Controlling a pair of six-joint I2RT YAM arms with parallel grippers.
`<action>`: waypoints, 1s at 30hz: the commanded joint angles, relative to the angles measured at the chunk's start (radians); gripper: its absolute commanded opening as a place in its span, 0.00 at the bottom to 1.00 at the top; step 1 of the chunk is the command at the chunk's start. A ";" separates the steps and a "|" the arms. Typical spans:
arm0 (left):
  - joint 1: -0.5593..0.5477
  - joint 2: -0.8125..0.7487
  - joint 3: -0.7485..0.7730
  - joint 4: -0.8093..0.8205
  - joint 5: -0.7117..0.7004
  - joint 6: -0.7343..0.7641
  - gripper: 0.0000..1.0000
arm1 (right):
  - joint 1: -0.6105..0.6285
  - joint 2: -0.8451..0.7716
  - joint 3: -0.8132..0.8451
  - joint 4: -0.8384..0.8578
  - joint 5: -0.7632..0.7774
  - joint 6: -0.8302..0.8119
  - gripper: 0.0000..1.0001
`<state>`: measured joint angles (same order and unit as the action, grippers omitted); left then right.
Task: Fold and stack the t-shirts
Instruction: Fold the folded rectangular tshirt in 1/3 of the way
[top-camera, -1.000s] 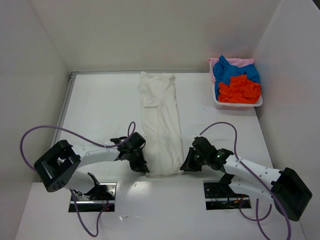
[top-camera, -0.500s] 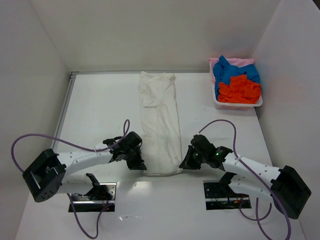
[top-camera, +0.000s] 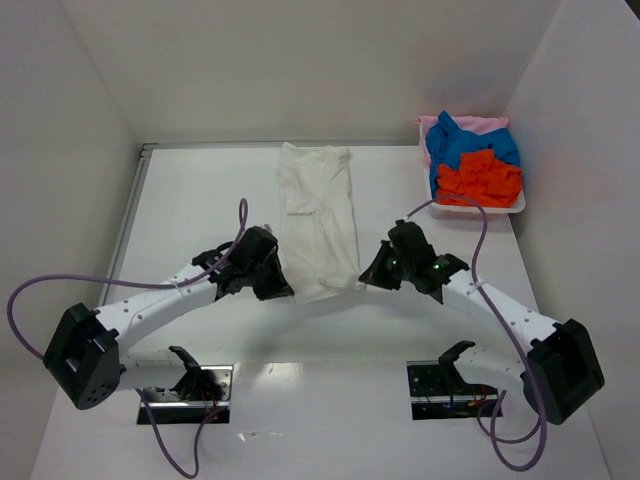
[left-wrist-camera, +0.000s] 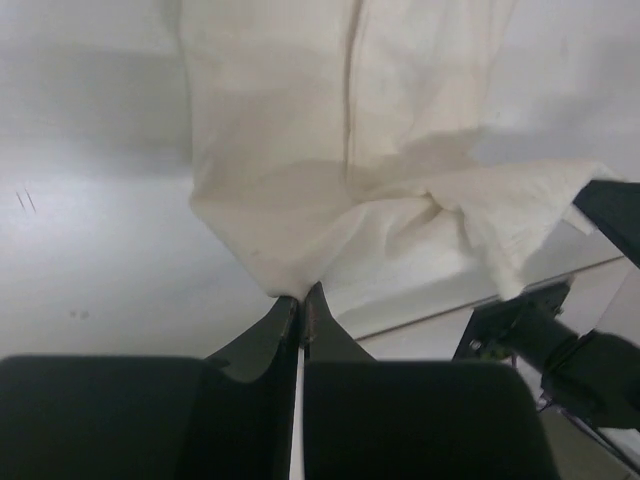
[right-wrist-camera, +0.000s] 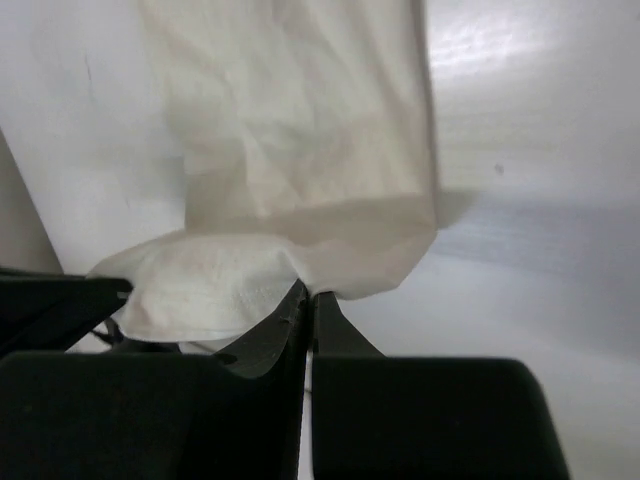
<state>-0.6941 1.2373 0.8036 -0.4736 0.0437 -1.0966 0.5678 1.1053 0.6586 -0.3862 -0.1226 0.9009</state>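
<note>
Pinching near-hem corners of long off-white cloth t-shirt: left claw, right claw both clenched on cloth, hem held off white bench, likely to fold it toward collar. Collar half lies flat mid-bench.

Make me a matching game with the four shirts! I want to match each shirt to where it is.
Shirts:
1. white shirt
2. blue shirt
3. orange shirt
4. pink shirt

Places:
A. at the near end of the tray
B. on the table, pinched by the left pincer and right pincer
C. peeking out at the tray's far edge
D. in the tray, between two other shirts

Pairs: 1-B, 2-D, 3-A, 4-C
</note>
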 joint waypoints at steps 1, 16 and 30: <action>0.066 0.021 0.059 0.027 -0.041 0.093 0.00 | -0.058 0.073 0.110 0.015 0.038 -0.114 0.00; 0.271 0.247 0.245 0.148 0.068 0.254 0.00 | -0.098 0.387 0.378 0.121 0.038 -0.207 0.00; 0.383 0.470 0.407 0.200 0.151 0.362 0.00 | -0.171 0.619 0.581 0.162 0.038 -0.273 0.00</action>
<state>-0.3317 1.6688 1.1515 -0.3058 0.1722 -0.7975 0.4095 1.6932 1.1854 -0.2783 -0.1089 0.6556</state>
